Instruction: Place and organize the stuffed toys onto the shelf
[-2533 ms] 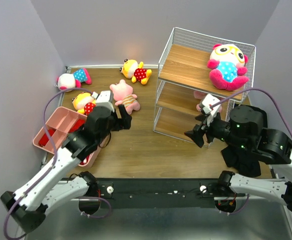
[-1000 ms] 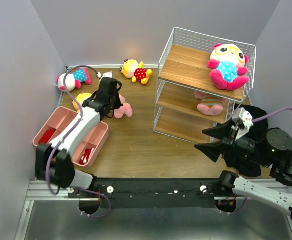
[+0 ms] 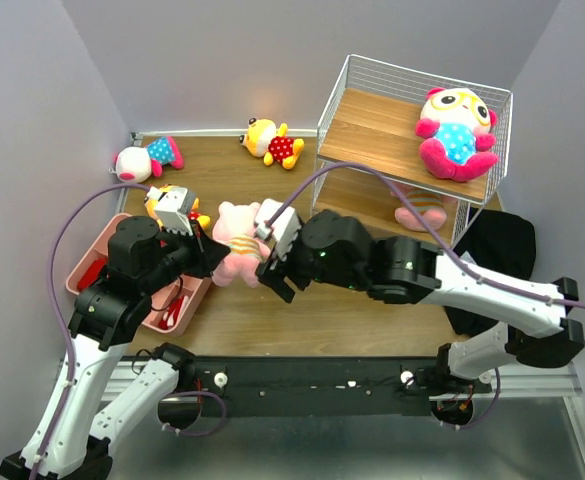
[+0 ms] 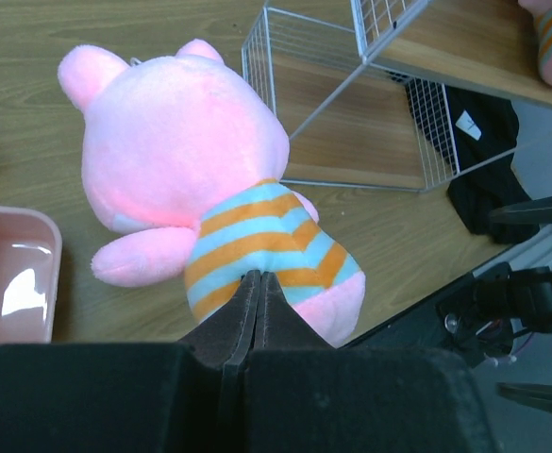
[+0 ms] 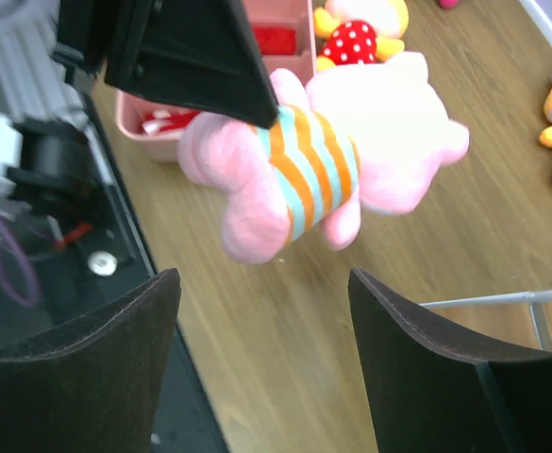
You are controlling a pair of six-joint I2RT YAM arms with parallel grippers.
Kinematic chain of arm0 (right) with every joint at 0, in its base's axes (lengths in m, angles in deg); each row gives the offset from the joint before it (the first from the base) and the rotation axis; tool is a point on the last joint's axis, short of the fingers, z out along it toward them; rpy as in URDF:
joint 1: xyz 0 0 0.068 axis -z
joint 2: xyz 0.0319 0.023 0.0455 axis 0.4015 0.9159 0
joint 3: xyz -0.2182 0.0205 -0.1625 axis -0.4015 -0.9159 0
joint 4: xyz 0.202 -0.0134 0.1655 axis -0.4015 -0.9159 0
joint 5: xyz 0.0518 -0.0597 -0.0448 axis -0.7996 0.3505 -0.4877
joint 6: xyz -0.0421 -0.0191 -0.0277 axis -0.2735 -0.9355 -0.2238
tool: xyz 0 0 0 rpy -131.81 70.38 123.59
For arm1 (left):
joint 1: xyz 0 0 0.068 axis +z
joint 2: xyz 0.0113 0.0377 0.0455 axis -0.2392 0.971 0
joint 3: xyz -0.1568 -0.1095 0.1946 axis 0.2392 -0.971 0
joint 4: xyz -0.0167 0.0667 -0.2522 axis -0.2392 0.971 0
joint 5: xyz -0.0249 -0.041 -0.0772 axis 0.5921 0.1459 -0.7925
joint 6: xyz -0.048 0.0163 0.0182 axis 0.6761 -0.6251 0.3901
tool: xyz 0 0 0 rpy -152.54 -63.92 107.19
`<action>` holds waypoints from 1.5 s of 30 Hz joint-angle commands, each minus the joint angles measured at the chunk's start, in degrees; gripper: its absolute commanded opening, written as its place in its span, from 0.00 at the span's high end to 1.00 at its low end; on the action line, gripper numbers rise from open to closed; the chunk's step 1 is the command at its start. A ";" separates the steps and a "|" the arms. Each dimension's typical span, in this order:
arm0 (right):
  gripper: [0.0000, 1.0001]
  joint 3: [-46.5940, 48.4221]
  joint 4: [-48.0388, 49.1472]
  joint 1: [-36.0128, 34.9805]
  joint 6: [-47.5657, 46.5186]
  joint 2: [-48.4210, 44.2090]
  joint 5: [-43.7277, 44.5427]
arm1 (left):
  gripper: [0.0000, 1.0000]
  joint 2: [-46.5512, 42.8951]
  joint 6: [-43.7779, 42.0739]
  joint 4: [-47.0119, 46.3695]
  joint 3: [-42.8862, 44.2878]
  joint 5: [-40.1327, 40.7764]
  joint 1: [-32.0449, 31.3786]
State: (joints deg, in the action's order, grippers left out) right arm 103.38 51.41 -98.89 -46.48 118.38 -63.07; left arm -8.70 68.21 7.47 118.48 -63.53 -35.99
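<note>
Fingers of the left pincer point(image 4: 254, 285) are clamped together on the striped shirt of a pink pig point(image 4: 176, 160), pinching the cloth at its back. From above, the pig is over the counter point(image 3: 322, 325) about midway between its front and far edges, left of the shelf point(image 3: 372, 125) and just right of the pink tray point(image 3: 90, 258). Whether it hangs free or touches the wood, I cannot tell.

The right pincer point(image 3: 272, 276) comes in from the right and hovers just beside the pig, on the side opposite the left pincer. Its fingers point(image 5: 96, 349) are spread wide with nothing between them. The right wrist view shows the pig beyond them, touching neither.

On the shelf, a white-faced toy point(image 3: 457, 128) lies on its back at the right end of the top board. A second pig point(image 3: 422, 212) lies on the middle board below it.

Three more toys lie on the counter. Another white-faced toy point(image 3: 144, 158) is in the far left corner. A yellow toy point(image 3: 272, 140) is at the far edge, near the shelf. A second yellow toy point(image 3: 167, 205) is at the tray's far end, partly hidden by the left wrist.
</note>
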 commanded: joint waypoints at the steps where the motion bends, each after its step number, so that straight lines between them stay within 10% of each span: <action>1: 0.18 1.33 -0.54 -4.93 -14.86 4.07 8.04 | 1.00 -0.11 -1.68 2.34 2.89 -3.66 -0.08; 12: 0.18 0.99 5.79 -6.96 -20.23 11.90 15.86 | 1.00 -0.64 0.51 2.08 3.85 -7.70 -0.17; 15: 0.39 0.11 8.95 -6.96 -19.89 12.26 16.84 | 1.00 -0.82 1.39 1.82 4.21 -8.15 -0.17; 16: 0.63 -0.33 9.91 -6.96 -19.62 12.26 17.19 | 1.00 -0.82 1.66 1.64 4.47 -8.58 -0.17; 18: 0.80 -1.03 11.85 -6.96 -17.18 11.73 18.07 | 1.00 -0.90 3.06 1.20 4.82 -8.85 -0.17; 20: 0.99 -2.26 13.08 -6.96 -14.27 11.12 18.42 | 0.84 -0.90 4.29 0.33 5.26 -8.94 -0.17; 22: 0.99 -4.71 14.57 -6.96 -9.35 8.84 18.34 | 0.38 -0.64 7.01 0.06 6.57 -7.28 -0.17; 26: 0.99 -11.90 26.66 -6.96 -0.91 2.95 21.31 | 0.19 -1.08 13.77 -0.82 9.48 -0.08 -0.17; 37: 0.99 -22.92 54.83 -6.96 12.63 -5.23 28.53 | 0.13 -9.51 24.33 -19.08 4.49 -7.96 -0.08; 45: 0.99 -25.73 61.08 -7.04 19.49 -6.38 26.07 | 0.12 -10.41 16.70 -29.39 -1.07 -9.55 -0.08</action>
State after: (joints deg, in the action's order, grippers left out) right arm 79.31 105.24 -105.69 -32.14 113.20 -36.58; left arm -20.24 88.90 -15.11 119.11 -70.51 -35.99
